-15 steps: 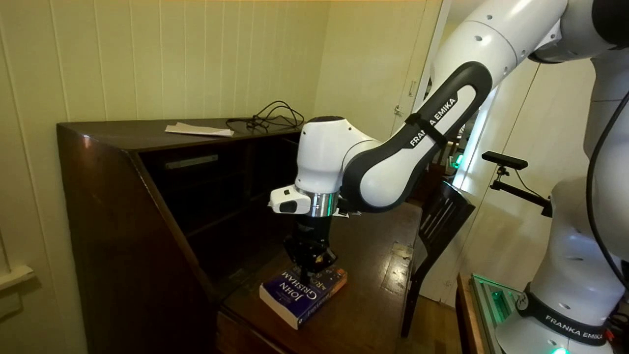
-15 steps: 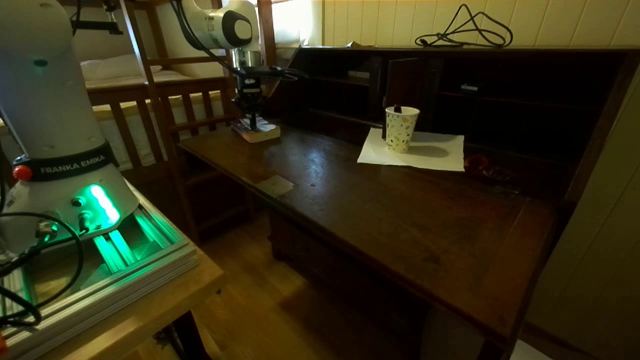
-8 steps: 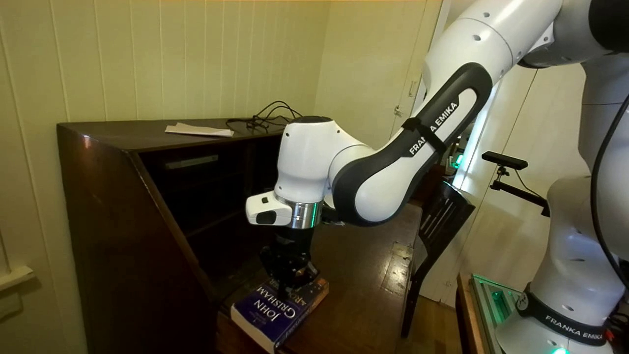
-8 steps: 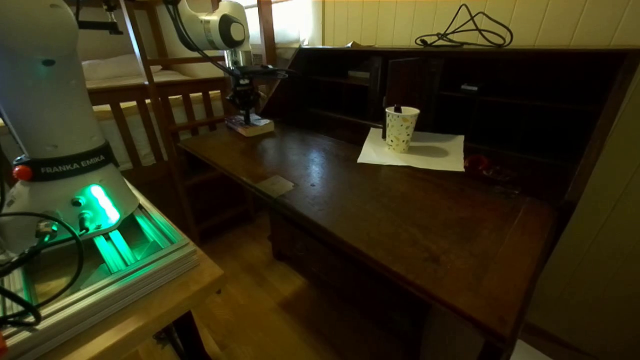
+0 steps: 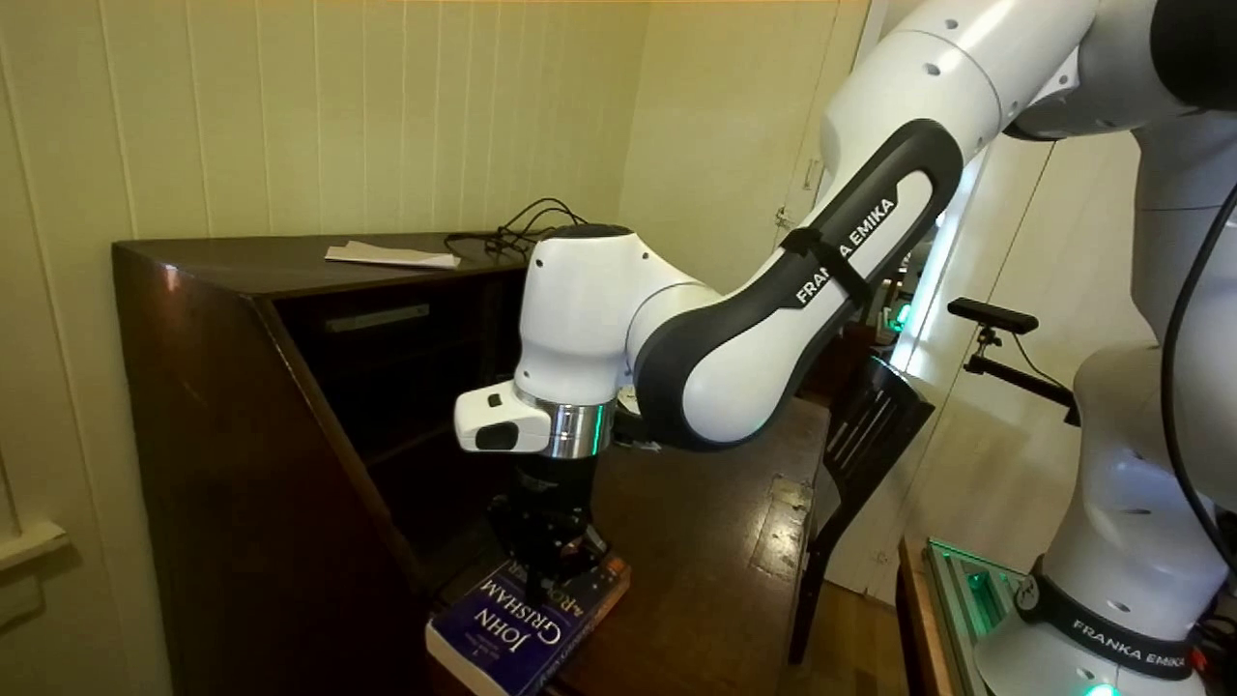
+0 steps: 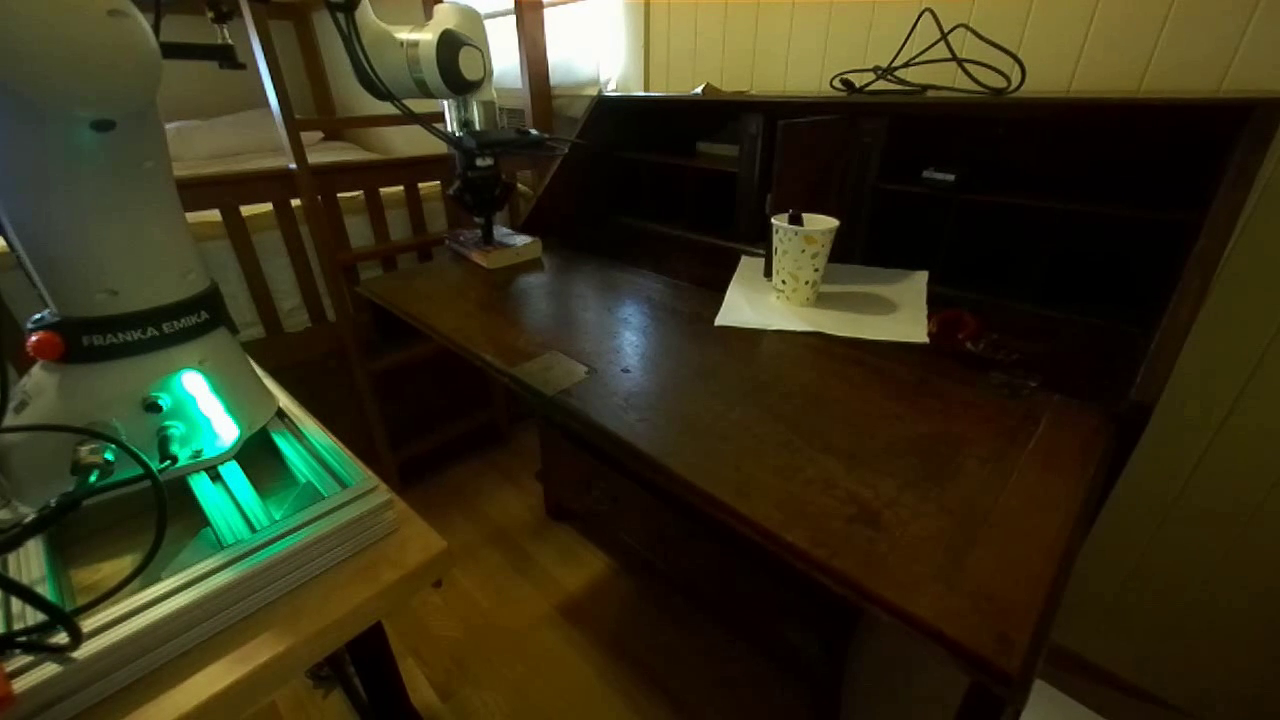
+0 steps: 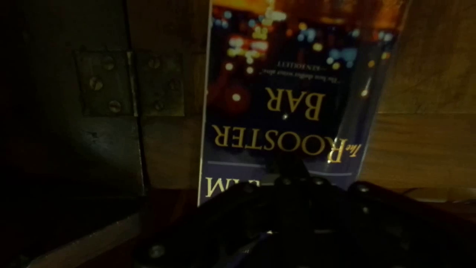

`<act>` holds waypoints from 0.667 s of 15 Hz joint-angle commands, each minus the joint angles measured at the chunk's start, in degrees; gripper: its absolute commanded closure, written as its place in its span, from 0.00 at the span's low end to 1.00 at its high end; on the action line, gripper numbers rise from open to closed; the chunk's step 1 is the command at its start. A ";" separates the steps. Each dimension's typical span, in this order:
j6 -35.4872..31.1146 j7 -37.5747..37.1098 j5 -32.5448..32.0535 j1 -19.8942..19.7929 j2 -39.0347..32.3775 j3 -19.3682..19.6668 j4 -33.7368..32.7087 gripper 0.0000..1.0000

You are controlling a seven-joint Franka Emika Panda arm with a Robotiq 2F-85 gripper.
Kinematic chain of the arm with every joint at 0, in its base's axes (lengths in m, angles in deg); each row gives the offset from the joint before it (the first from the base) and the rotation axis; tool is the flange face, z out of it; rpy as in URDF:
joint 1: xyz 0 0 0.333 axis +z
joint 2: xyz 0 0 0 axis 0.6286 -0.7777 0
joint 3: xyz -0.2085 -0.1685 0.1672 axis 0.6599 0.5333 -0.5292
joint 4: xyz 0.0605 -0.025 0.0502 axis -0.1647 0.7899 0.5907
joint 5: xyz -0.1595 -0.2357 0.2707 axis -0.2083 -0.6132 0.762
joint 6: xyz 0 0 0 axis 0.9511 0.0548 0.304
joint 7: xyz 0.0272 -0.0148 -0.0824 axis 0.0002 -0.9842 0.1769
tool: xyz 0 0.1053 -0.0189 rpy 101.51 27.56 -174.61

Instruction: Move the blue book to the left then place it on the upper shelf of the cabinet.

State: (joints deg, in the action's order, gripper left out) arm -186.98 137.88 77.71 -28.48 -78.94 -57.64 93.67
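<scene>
Wears glossy white shells [image 5: 575, 319] along a rounded arm [image 5: 744, 382], with a charcoal panel [image 5: 846, 227] lettered in white — crossed by a black strap [image 5: 831, 266]. Ends in a silver ring [image 5: 578, 430] and a black gripper [image 5: 534, 590], studded with pale screws [image 7: 156, 251]. Carries a dark cable [image 5: 1166, 387] — and, at the base [image 6: 105, 385], a black collar [image 6: 145, 328] reading FRANKA EMIKA, a red knob [image 6: 45, 346] and a green light [image 6: 208, 408].

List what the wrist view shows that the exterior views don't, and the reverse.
Wrist view only: the full readable title on the blue book, and the screws of the hinge beside it.
Exterior views only: the robot arm and the black cable on top of the cabinet; in an exterior view, the patterned cup on a white sheet.
Shared: the blue book, the shut fingers over its cover, and the cabinet's desk surface.
</scene>
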 commanded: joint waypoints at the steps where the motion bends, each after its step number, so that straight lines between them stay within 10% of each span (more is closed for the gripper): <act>1: 4.16 1.01 0.51 -0.88 2.90 -1.84 0.40 1.00; 7: 5.59 0.58 -1.33 0.33 8.38 -2.51 0.03 0.98; 10: 8.34 -0.02 -2.78 1.69 8.21 -2.48 -2.72 0.66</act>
State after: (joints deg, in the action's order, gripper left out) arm -181.85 138.17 76.93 -27.92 -71.18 -60.04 93.13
